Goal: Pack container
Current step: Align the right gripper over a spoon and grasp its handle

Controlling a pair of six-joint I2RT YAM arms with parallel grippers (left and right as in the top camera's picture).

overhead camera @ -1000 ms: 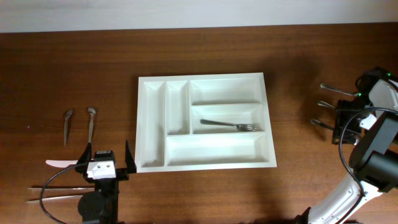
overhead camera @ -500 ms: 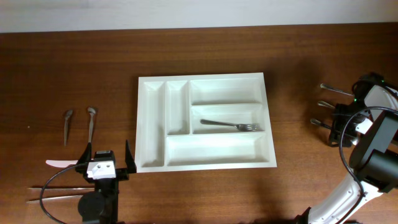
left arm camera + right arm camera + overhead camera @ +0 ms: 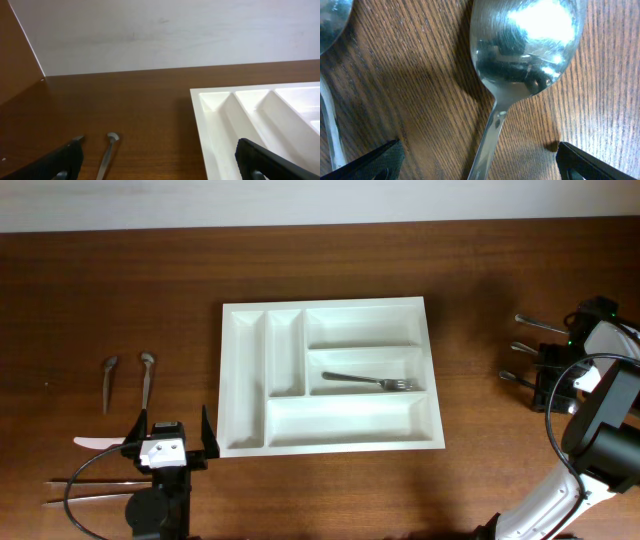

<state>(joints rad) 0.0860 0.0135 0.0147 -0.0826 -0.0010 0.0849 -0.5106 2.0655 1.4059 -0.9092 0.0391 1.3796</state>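
Sitting in the middle of the table [image 3: 120, 280], the container [image 3: 340, 423] holds one fork [image 3: 372, 381] lying crosswise in its middle wide compartment. The left gripper [image 3: 173, 428] hangs near the front edge, just off the container's front-left corner, jaws spread wide and empty. The right gripper [image 3: 480, 162] is at the right edge, jaws likewise wide apart, gripping nothing, low over a spoon [image 3: 525, 45] lying on the wood.

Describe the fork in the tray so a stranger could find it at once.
Find the white tray in the middle of the table. Of its three wide crosswise compartments, look in the middle one: the fork lies there lengthwise, tines to the right. It is the only cutlery inside the tray; every other piece lies out on the table.
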